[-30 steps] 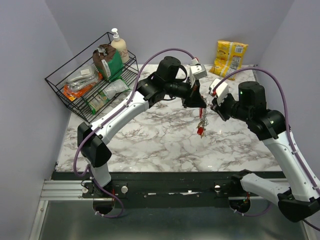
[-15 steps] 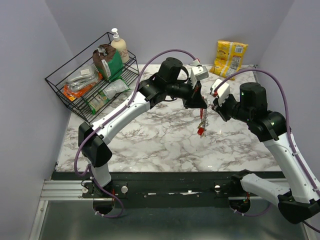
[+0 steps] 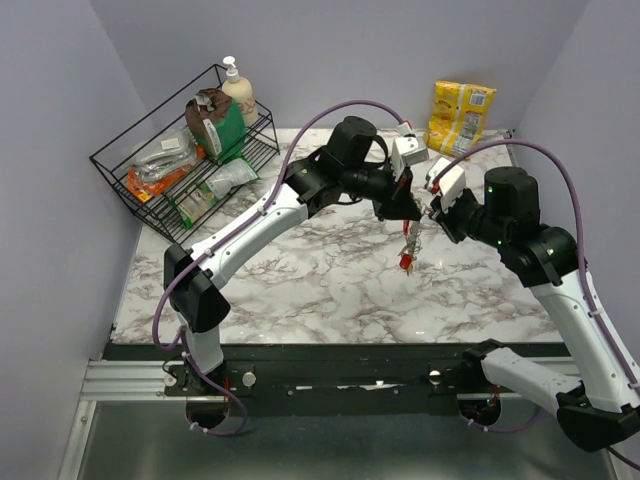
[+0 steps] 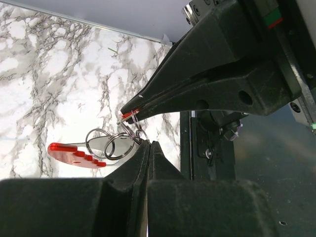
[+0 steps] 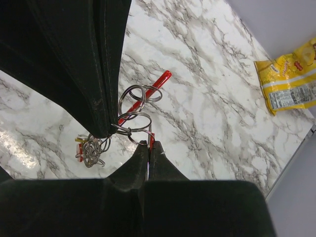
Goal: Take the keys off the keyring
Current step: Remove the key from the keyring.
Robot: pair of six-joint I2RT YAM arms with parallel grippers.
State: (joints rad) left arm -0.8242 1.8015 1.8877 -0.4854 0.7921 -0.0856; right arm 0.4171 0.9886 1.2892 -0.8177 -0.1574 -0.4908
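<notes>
Both grippers meet above the middle of the marble table (image 3: pixel 300 270). My left gripper (image 3: pixel 408 211) (image 4: pixel 149 143) is shut, with a thin metal ring of the keyring (image 4: pixel 118 143) pinched at its tip. My right gripper (image 3: pixel 431 212) (image 5: pixel 149 143) is shut on a red bit and a ring of the same keyring (image 5: pixel 134 120). Linked rings span the short gap between the two tips. A red-headed key (image 4: pixel 74 154) (image 5: pixel 148 92) (image 3: pixel 405 263) hangs from those rings. A small bunch of rings with yellow and red tags (image 5: pixel 89 147) hangs in the air below.
A black wire rack (image 3: pixel 150 195) with packets and a soap bottle (image 3: pixel 238 88) stands at the back left. A yellow snack bag (image 3: pixel 458 115) (image 5: pixel 289 81) lies at the back right. The grey walls close in the table's left, far and right sides.
Both grippers have shifted a little to the right together, carrying the rings and the hanging red key with them. Both grips look unchanged.
</notes>
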